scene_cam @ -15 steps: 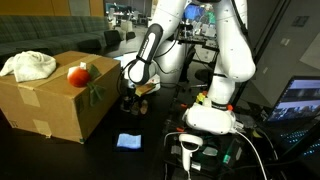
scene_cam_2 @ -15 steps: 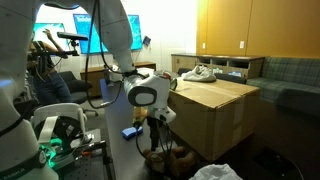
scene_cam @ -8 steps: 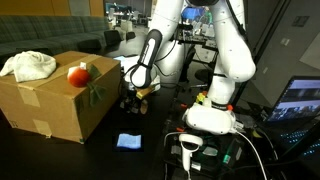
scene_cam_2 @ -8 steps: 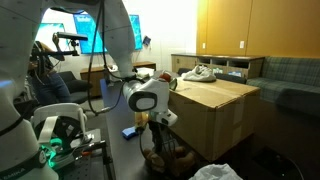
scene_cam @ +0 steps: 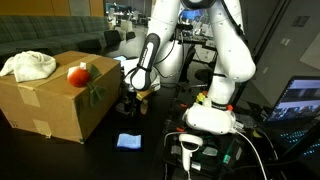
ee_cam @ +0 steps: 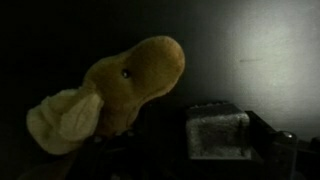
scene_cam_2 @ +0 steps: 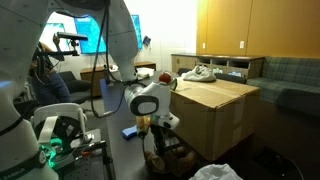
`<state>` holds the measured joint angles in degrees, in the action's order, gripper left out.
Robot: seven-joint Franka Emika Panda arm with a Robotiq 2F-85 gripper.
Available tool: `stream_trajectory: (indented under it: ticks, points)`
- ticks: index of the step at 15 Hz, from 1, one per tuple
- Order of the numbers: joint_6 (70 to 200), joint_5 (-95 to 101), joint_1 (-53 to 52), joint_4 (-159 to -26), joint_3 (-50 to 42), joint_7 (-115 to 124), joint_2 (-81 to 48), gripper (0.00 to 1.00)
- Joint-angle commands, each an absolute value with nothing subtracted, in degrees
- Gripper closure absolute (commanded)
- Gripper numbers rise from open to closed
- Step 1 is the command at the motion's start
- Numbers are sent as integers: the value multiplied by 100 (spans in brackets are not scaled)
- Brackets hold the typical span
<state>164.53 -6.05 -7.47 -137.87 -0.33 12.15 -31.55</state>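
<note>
In the wrist view a tan and brown plush toy with a pale ear or antler lies on a dark tabletop. One grey finger pad of my gripper shows to the plush's right, with a gap between them; the other finger is lost in the dark. In both exterior views my gripper hangs low beside a large cardboard box. A brown shape that looks like the plush lies on the tabletop just below it. The jaws look open and empty.
A red ball and a white cloth lie on the box. A blue object lies on the tabletop. The robot base, monitors and a sofa stand around.
The gripper has sunk slightly lower beside the box, closer to the plush on the tabletop. Nothing else has moved.
</note>
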Motion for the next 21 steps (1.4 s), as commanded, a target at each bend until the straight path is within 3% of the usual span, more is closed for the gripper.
stream_trajectory:
  ticks: [1, 4, 6, 16, 21]
  points:
    - [16593, -504, -760, -13691, -66, 1135, -3283, 32]
    - [16599, -509, -771, -13677, -63, 1132, -3281, 57]
    - [16612, -517, -759, -13685, -35, 1109, -3257, 65]
    - [16274, -489, -620, -14208, 177, 643, -2674, 66]
    - [15365, -428, -643, -14728, 246, 472, -1721, 66]
